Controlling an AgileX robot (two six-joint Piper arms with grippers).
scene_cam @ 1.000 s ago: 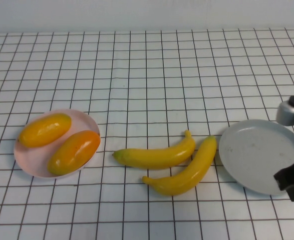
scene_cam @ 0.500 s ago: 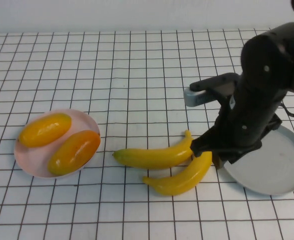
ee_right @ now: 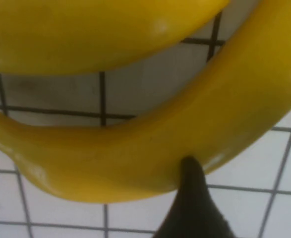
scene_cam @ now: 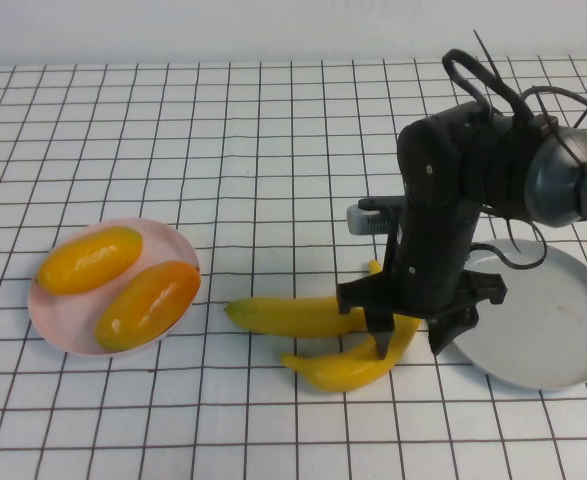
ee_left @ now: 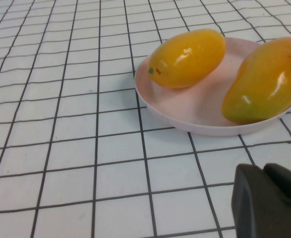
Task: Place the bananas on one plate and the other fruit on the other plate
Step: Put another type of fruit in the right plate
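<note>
Two bananas lie side by side at mid-table: the far banana [scene_cam: 293,315] and the near banana [scene_cam: 338,370]. My right gripper [scene_cam: 411,342] is open and lowered over the near banana, with one finger over it and the other to its right. In the right wrist view one dark fingertip [ee_right: 190,198] touches the near banana [ee_right: 135,153], and the far banana [ee_right: 86,29] fills the space beyond it. The grey plate [scene_cam: 553,325] is empty, right of the arm. The pink plate [scene_cam: 53,315] at the left holds a yellow-orange fruit [scene_cam: 90,259] and a deeper orange fruit [scene_cam: 149,303]. My left gripper [ee_left: 269,203] is shut and hovers near the pink plate [ee_left: 195,106].
The table is a white sheet with a black grid. The right arm's body and cables [scene_cam: 493,150] rise above the grey plate's left rim. A pale wall runs along the back edge.
My right arm has swung in from the right edge, crossed the grey plate and come down over the near banana. The fruits and plates have not moved.
</note>
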